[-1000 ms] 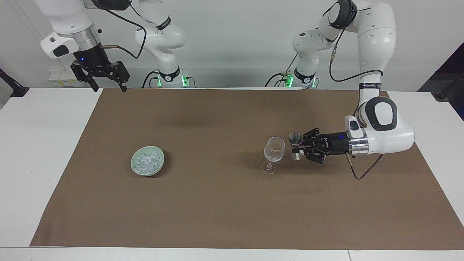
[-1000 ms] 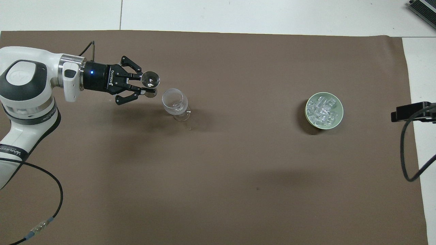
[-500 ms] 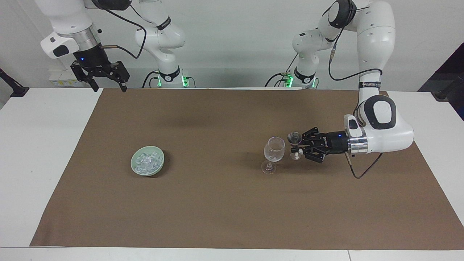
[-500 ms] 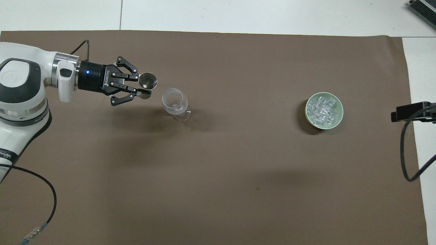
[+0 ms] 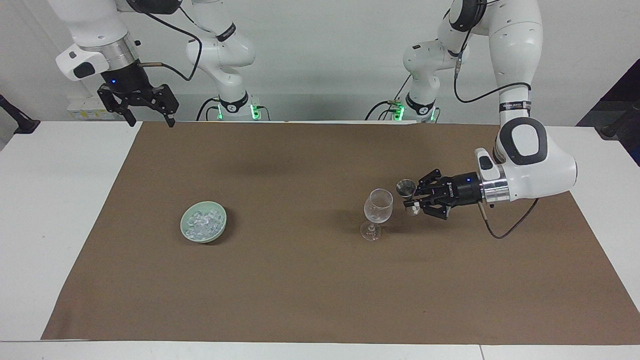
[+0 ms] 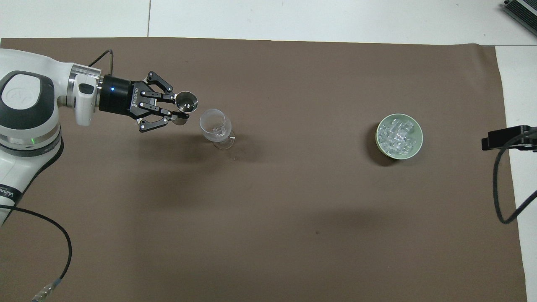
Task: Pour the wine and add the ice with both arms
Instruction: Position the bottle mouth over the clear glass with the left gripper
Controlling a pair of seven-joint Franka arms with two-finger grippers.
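A clear stemmed wine glass (image 5: 378,206) (image 6: 215,124) stands upright on the brown mat toward the left arm's end. Right beside its bowl, my left gripper (image 5: 411,199) (image 6: 181,111) reaches in level and is shut on the waist of a small metal jigger (image 5: 405,187) (image 6: 186,101). The jigger's upper cup sits at about rim height and stays apart from the glass. No wine is visible. The ice (image 5: 202,220) (image 6: 397,135) lies piled in a pale green bowl (image 5: 182,225) (image 6: 377,135) toward the right arm's end. My right gripper (image 5: 151,121) waits open, high over the mat's edge.
A brown mat (image 5: 300,280) (image 6: 293,218) covers most of the white table. A black cable (image 6: 499,197) loops over the table edge at the right arm's end. A second cable (image 6: 63,247) trails from the left arm.
My left wrist has lifted a little, and the jigger has shifted slightly beside the glass, still gripped. The right arm, glass and bowl have not moved.
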